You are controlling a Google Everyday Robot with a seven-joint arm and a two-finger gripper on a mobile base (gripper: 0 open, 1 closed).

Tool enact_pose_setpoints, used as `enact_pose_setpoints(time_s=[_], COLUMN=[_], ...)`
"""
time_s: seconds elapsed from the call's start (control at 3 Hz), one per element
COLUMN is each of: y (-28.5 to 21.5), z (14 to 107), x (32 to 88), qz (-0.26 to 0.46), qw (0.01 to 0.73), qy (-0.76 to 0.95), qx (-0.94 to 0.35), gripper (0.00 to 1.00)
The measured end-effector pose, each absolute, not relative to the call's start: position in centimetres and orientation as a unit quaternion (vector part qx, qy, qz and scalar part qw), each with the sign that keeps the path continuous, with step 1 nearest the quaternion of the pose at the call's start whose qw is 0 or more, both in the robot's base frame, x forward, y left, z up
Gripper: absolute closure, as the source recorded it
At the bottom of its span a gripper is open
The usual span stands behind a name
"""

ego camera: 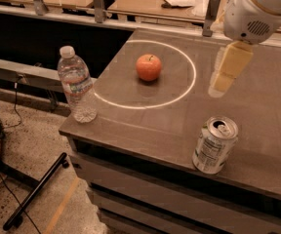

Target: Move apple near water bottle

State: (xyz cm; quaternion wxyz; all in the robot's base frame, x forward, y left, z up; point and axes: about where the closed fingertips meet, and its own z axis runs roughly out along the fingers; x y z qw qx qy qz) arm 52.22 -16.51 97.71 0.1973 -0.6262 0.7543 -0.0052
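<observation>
The orange-red apple (149, 67) sits upright on the grey table (257, 111), inside a white painted ring. The clear water bottle (76, 85) with a white cap stands upright at the table's front left corner, well left of the apple. My gripper (227, 72) hangs from the white arm at the upper right, above the table and to the right of the apple, apart from it. It holds nothing that I can see.
A silver drink can (214, 145) stands near the table's front edge at the right. Wooden benches with metal posts (98, 3) run along the back. A black stand leg (35, 191) and cables lie on the floor at the left.
</observation>
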Motion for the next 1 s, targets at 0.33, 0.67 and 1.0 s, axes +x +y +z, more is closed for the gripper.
enact_pose_setpoints(time_s=[0.33,0.67,1.0], y=[-14.2,-13.4,-13.4], z=[96.9,95.5,95.5], x=[55.9,59.1,59.0], qz=[-0.026,-0.049,-0.049], qw=[0.218,0.242,0.241], qy=[0.765,0.799,0.797], qx=[-0.606,-0.549,-0.551], gripper=[0.00,0.00,0.00])
